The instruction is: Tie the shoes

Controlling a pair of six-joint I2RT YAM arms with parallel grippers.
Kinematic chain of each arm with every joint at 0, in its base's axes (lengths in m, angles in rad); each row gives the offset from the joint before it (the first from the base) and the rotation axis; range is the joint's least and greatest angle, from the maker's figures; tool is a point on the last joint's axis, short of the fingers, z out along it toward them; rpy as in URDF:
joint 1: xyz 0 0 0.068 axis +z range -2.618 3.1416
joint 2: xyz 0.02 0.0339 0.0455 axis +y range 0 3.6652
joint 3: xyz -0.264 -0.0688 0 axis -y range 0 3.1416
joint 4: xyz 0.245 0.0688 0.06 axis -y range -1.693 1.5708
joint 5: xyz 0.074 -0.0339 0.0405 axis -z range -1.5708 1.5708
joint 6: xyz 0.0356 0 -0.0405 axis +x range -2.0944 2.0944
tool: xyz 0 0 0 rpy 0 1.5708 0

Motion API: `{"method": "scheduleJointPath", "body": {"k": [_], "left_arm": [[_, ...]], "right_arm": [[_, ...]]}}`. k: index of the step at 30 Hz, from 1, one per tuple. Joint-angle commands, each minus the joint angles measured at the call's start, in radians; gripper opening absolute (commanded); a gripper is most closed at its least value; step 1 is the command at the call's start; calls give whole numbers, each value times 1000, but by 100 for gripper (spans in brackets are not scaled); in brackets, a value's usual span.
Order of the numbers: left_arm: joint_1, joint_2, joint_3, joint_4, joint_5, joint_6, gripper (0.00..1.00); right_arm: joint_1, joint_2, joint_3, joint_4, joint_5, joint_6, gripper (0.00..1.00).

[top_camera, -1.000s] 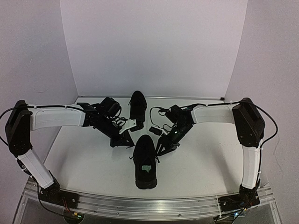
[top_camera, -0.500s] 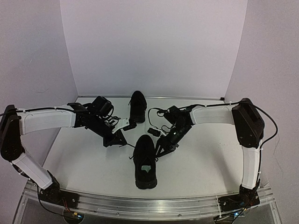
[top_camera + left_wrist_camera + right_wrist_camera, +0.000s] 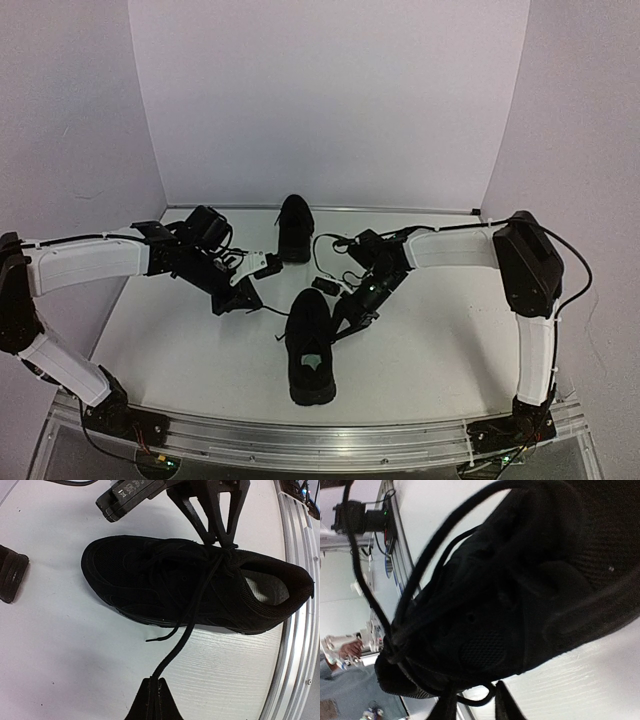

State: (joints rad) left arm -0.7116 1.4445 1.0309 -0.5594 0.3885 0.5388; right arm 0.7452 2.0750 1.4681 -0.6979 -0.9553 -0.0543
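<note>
The near black shoe (image 3: 310, 345) lies toe away from me, a pale insole label (image 3: 316, 362) inside. The second shoe (image 3: 294, 228) lies further back. My left gripper (image 3: 243, 303) is left of the near shoe; in the left wrist view it (image 3: 154, 684) is shut on a black lace (image 3: 192, 615) that runs taut to the shoe's (image 3: 200, 585) eyelets. My right gripper (image 3: 338, 328) is at the shoe's right side by the laces. In the right wrist view its jaws (image 3: 475, 697) stand apart, with a lace loop (image 3: 481, 700) between them against the shoe's side (image 3: 510, 605).
A metal rail (image 3: 320, 440) runs along the near table edge, also in the left wrist view (image 3: 295, 630). White walls close the back and both sides. The second shoe's end (image 3: 10, 572) shows at the left of the left wrist view.
My left gripper has moved left, away from the near shoe, drawing the lace out with it. My right gripper has shifted slightly left and lower against the shoe.
</note>
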Motion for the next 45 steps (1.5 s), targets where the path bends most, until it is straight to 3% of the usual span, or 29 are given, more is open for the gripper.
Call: {"method": "scheduleJointPath", "body": {"k": [1, 2, 7, 11, 16, 22, 26, 34, 40, 45], "left_arm": [[4, -33, -19, 10, 4, -26, 1], [4, -34, -23, 18, 6, -31, 3], [3, -34, -24, 57, 7, -68, 25], [3, 27, 31, 152, 23, -228, 38], [3, 143, 114, 287, 102, -584, 42], [3, 152, 13, 551, 193, -1017, 44], [-12, 159, -37, 656, 221, -1212, 45], [-50, 199, -21, 591, 199, -1257, 45], [-74, 302, 64, 476, 259, -1205, 45], [-89, 309, 62, 498, 253, -1210, 46]], "right_arm": [[26, 11, 22, -12, -63, -11, 7], [28, 7, 23, -11, -58, -6, 0], [26, -38, 26, -9, 6, 31, 0], [26, -80, 18, -5, 79, 74, 0], [22, -120, 3, 3, 176, 109, 0], [17, -155, -6, 24, 211, 148, 0], [17, -157, -14, 29, 209, 149, 0], [18, -167, -18, 34, 221, 140, 0], [18, -175, -23, 38, 222, 136, 0], [17, -179, -35, 40, 220, 132, 0]]}}
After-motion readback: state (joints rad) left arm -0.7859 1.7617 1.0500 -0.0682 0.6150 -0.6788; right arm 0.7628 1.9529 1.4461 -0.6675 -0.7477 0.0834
